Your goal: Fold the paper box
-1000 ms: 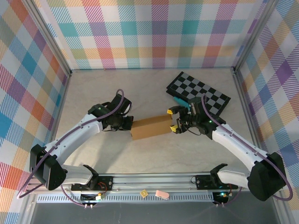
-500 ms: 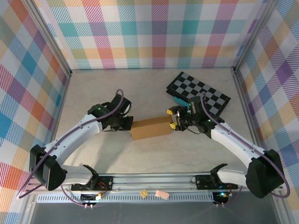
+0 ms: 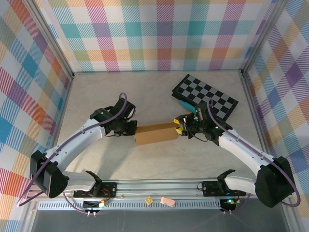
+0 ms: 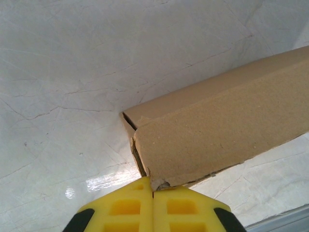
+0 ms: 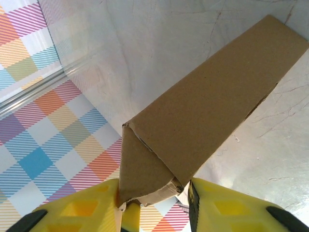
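Top external view: the paper box (image 3: 155, 134) lies mid-surface (image 3: 217, 159) between my arms, left jaws pinched shut on one end corner, right jaws half open astride the other end's flap, which I judge needs tucking in next.

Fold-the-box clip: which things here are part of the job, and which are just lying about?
In the job:
plain brown cardboard box
left claw, shut on its corner
right claw, straddling its other end

Lying about:
black-and-grey checkered board
small teal object at the board's edge
small yellow piece and small pink piece on the metal front rail
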Action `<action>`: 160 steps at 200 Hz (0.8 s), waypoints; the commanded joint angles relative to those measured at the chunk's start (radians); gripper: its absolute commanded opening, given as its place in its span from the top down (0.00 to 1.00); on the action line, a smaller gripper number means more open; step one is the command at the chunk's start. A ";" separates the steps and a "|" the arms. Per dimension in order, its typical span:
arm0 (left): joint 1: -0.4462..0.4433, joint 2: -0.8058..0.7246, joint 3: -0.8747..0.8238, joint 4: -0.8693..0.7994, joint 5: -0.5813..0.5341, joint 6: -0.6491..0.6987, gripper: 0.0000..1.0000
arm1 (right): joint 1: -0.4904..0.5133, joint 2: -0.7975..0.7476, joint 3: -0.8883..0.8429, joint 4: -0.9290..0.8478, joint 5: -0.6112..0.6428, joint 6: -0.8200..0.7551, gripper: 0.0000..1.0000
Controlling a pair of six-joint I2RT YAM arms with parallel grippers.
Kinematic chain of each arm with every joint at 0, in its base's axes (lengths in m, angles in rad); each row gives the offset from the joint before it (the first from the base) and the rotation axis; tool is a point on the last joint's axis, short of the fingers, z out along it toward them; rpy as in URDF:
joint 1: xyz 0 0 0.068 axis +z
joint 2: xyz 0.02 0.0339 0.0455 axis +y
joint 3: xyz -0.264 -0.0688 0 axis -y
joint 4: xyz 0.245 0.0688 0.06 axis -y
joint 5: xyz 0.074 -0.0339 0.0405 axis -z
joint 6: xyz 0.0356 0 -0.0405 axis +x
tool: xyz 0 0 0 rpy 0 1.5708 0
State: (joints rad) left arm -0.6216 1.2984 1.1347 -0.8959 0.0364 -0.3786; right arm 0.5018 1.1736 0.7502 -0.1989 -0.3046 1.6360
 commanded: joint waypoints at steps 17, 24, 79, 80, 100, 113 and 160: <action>-0.011 -0.061 0.016 -0.076 0.048 -0.123 0.77 | -0.010 0.017 -0.003 -0.030 0.002 -0.048 0.64; -0.010 -0.078 0.021 -0.072 0.059 -0.173 0.75 | -0.011 0.020 0.001 -0.038 0.002 -0.056 0.65; 0.011 -0.276 -0.040 0.034 0.049 -0.743 0.52 | -0.011 0.040 0.003 -0.059 0.009 -0.084 0.67; 0.012 -0.281 -0.046 0.040 0.049 -0.757 0.52 | -0.011 0.040 0.003 -0.059 0.008 -0.084 0.67; 0.011 -0.351 -0.147 0.144 0.016 -1.020 0.52 | -0.011 0.050 0.009 -0.058 0.009 -0.087 0.68; 0.011 -0.367 -0.171 0.160 -0.020 -1.146 0.51 | -0.011 0.056 0.010 -0.056 0.009 -0.087 0.69; -0.002 -0.332 -0.214 0.258 -0.052 -1.442 0.43 | -0.011 0.064 0.011 -0.054 0.005 -0.087 0.70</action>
State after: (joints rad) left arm -0.6193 0.9478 0.9520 -0.7475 0.0143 -1.5753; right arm 0.4965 1.2110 0.7612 -0.1871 -0.3096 1.5623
